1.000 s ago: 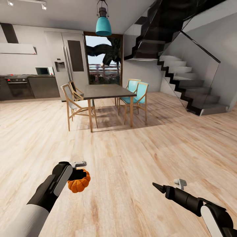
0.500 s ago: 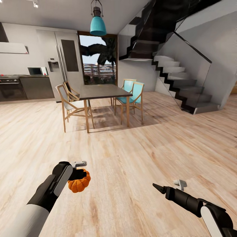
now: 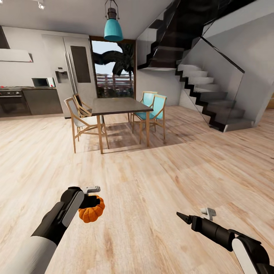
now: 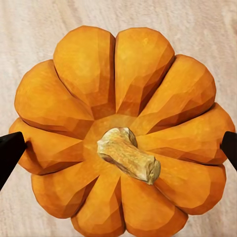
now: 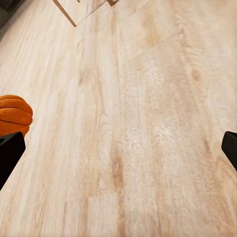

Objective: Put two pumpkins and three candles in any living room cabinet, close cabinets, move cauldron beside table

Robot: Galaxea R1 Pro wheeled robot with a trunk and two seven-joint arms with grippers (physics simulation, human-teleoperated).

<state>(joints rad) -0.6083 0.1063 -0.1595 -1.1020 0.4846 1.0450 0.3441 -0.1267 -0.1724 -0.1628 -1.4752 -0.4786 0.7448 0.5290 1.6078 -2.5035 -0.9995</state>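
Observation:
An orange ribbed pumpkin (image 3: pixel 91 215) hangs low over the wooden floor at the lower left of the head view, with my left gripper (image 3: pixel 92 202) shut on it. In the left wrist view the pumpkin (image 4: pixel 118 89) shows stem-up, a black fingertip (image 4: pixel 11 150) pressed to each side. My right gripper (image 3: pixel 182 217) is held out at the lower right, open and holding nothing. Its wrist view looks down at bare floor between the spread fingertips (image 5: pixel 10 150), with the pumpkin (image 5: pixel 15 114) at one edge.
A dining table (image 3: pixel 118 105) with wooden chairs (image 3: pixel 82 120) and turquoise chairs (image 3: pixel 154 107) stands ahead across open floor. A staircase (image 3: pixel 213 99) with a glass side rises at the right. Kitchen units (image 3: pixel 23 101) and a fridge (image 3: pixel 72 72) line the far left wall.
The whole picture slid a little left early on, so the camera turned right, then held still. Both arms and the pumpkin keep the same pose.

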